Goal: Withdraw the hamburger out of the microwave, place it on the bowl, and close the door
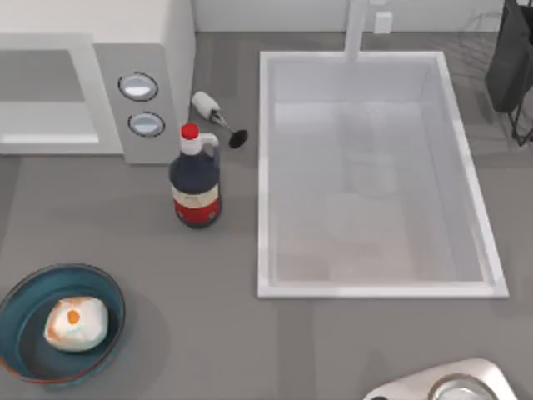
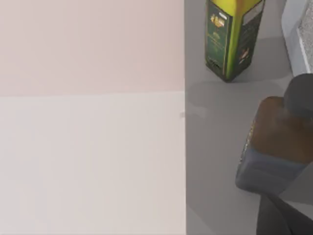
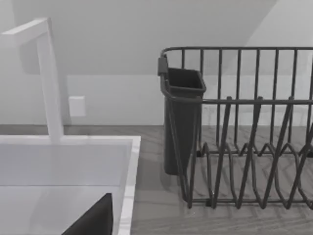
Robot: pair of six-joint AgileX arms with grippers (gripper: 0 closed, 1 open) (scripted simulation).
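top view: hamburger sits inside bowl.

We note open grey countertop along the near edge, between the dark teal-blue bowl and the white rectangular sink. A dark bottle with a red cap stands just in front of the white-grey microwave, near its grey dial panel. A small white-handled utensil narrows the gap between microwave and sink.
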